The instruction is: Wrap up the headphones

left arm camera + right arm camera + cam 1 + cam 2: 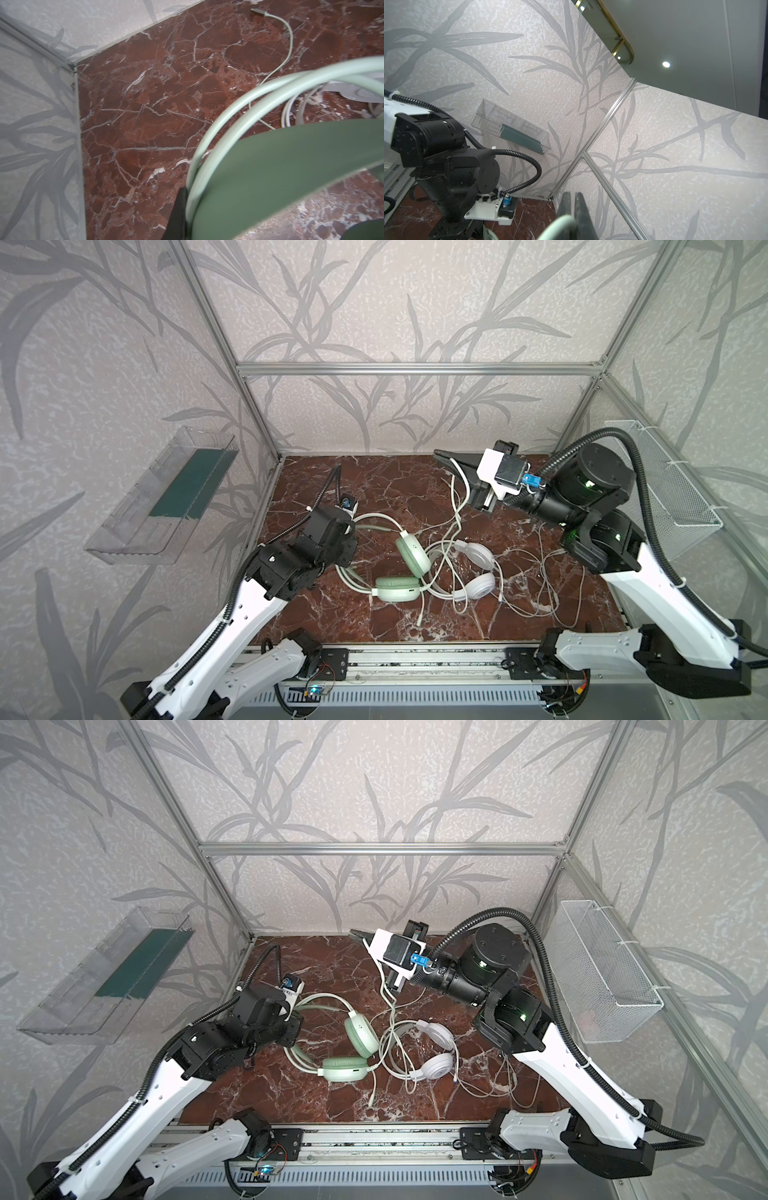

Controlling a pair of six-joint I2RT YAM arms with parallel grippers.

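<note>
Where the marble surface [332, 614] meets its near edge, I note a plug end [419, 621] lying about mid-width. Slack loops of thin cable [548, 605] spread toward the near right corner.

At the centre, both headsets lie amid tangled cords. The mint-green headphones [411, 558] sit left of middle, one cup flat and the other tilted up. The white headphones [480, 585] are just beside them on the right, and their cords cross.

My left gripper [185, 199] is over the left of the surface, hidden beneath its wrist in both top views. In the left wrist view, one dark finger [179, 207] presses against the headband [228, 116] of the mint-green set. I record it as closed on that headband.

My right gripper [444, 457] is raised near the far edge, right of middle. Its jaws are pinched on a pale cable [459, 489] that hangs from them down into the tangle. The right wrist view shows that cable looped at the closed fingertips [580, 207].
</note>
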